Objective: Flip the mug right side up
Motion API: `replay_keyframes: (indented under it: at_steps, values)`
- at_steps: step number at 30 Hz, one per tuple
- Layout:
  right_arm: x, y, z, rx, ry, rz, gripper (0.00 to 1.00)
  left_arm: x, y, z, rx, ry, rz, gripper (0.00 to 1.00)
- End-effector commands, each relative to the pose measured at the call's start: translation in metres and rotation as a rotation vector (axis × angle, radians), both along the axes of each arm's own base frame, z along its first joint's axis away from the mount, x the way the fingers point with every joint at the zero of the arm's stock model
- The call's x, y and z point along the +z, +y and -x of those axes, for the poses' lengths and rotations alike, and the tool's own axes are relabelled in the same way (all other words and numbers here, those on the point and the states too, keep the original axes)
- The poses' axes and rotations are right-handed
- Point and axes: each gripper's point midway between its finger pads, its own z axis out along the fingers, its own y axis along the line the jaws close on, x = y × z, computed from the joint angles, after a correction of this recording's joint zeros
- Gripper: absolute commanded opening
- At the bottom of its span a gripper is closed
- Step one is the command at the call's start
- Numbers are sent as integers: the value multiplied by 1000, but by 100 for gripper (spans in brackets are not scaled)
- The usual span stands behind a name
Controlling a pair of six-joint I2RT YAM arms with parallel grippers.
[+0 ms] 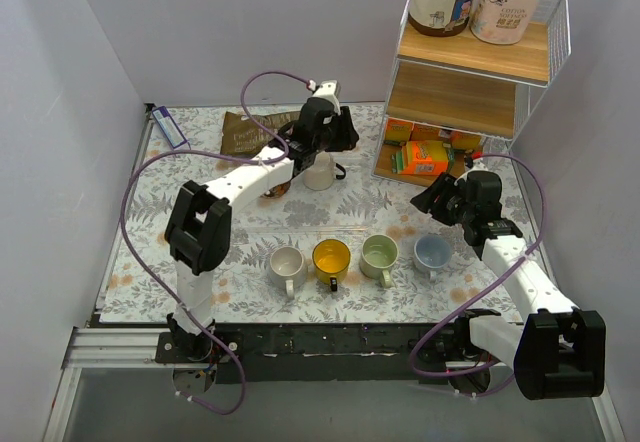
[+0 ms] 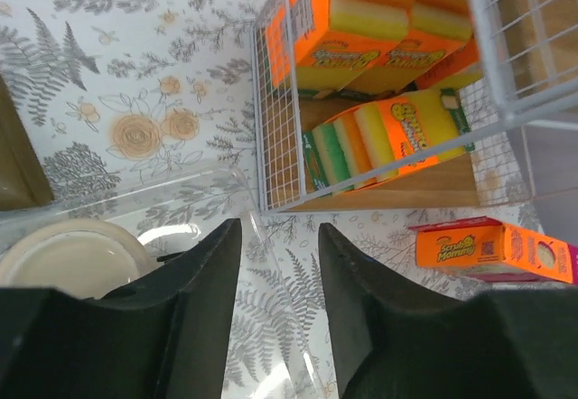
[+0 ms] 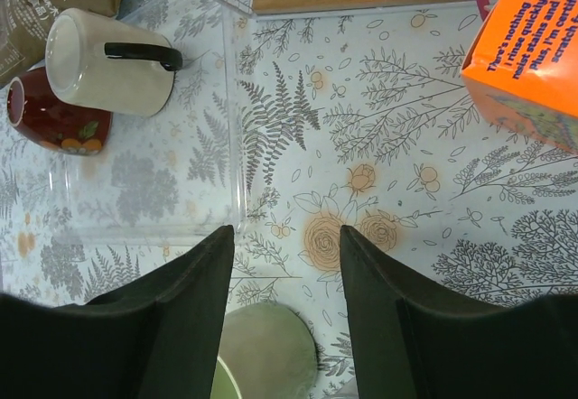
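The left gripper [image 2: 280, 236] has its jaws spread, with nothing between them but the patterned tablecloth [image 2: 135, 74]. In its wrist view the cream mug [image 2: 72, 259] sits at about 8 o'clock from that gap, outside the finger [image 2: 194, 309] on that side and not between the two. The mug's flat base shows there, facing up, with part of its side and its black handle.

In the top view the mug lies just at 6 o'clock from the gripper, close under the wrist. It stands on its rim with its long axis vertical, and its black handle [image 3: 144, 51] points to roughly 3 o'clock. A dark red mug [image 3: 54, 115] lies touching or nearly touching it at 8 o'clock, so there is little room on that flank.

The right gripper [image 3: 287, 236] is also parted and holds nothing. From it the cream mug is at about 10 o'clock and well apart, while a green mug [image 3: 262, 354] sits just under its fingers.

The left arm is plainly the nearer one. As I judge it, the move depends on shifting the open jaws sideways until the mug's upright wall — or its handle — comes into the gap. The free side is the one away from the red mug.
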Motion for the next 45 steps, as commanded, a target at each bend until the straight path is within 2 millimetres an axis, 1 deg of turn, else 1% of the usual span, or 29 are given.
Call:
replay_keyframes:
  at_steps: [1,3,6,10,12,13,14,18,19,21,22,26,28,30,32,35,36,37,40,41,45]
  values:
    - [18,7,-8,25,-62,-34,57,-20,-18,2,-14,99,26,35]
    - [20,9,-9,28,-66,-37,57,-31,-20,-3,-3,101,1,32]
    - [24,11,-11,36,-75,-48,57,-49,-19,-7,18,105,-59,31]
    - [25,15,-12,50,-72,-56,56,-64,-6,-15,96,88,-154,32]
    - [26,17,-13,55,-70,-59,56,-68,-1,-16,117,77,-191,33]
    - [32,19,-17,59,-95,-63,56,-72,3,-16,134,68,-224,33]
    - [33,19,-17,59,-99,-64,56,-72,5,-15,143,62,-237,34]
    - [33,22,-19,64,-99,-66,56,-81,12,-8,181,69,-284,36]
    - [34,22,-20,63,-102,-65,56,-86,17,-3,194,79,-301,36]
    - [33,23,-19,66,-99,-65,56,-90,24,0,228,96,-301,39]
    - [33,23,-20,66,-98,-66,56,-96,28,4,238,109,-313,39]
    - [33,24,-18,67,-97,-65,56,-100,39,12,279,133,-310,39]
    - [33,24,-17,66,-98,-66,56,-100,44,17,299,152,-298,39]
    - [33,24,-17,67,-96,-67,56,-96,49,28,305,165,-280,38]
    - [32,25,-17,71,-95,-69,56,-91,49,37,293,166,-268,38]
    - [30,26,-16,73,-93,-71,56,-75,50,51,278,142,-256,40]
    - [29,26,-16,71,-90,-73,56,-64,52,57,274,128,-246,40]
    - [27,26,-15,72,-85,-75,56,-60,51,62,270,126,-242,41]
    - [26,27,-14,74,-83,-80,56,-50,58,71,290,127,-234,47]
    - [25,28,-13,77,-81,-83,56,-48,61,72,301,129,-229,51]
    - [23,28,-12,80,-75,-82,55,-50,70,74,346,156,-258,58]
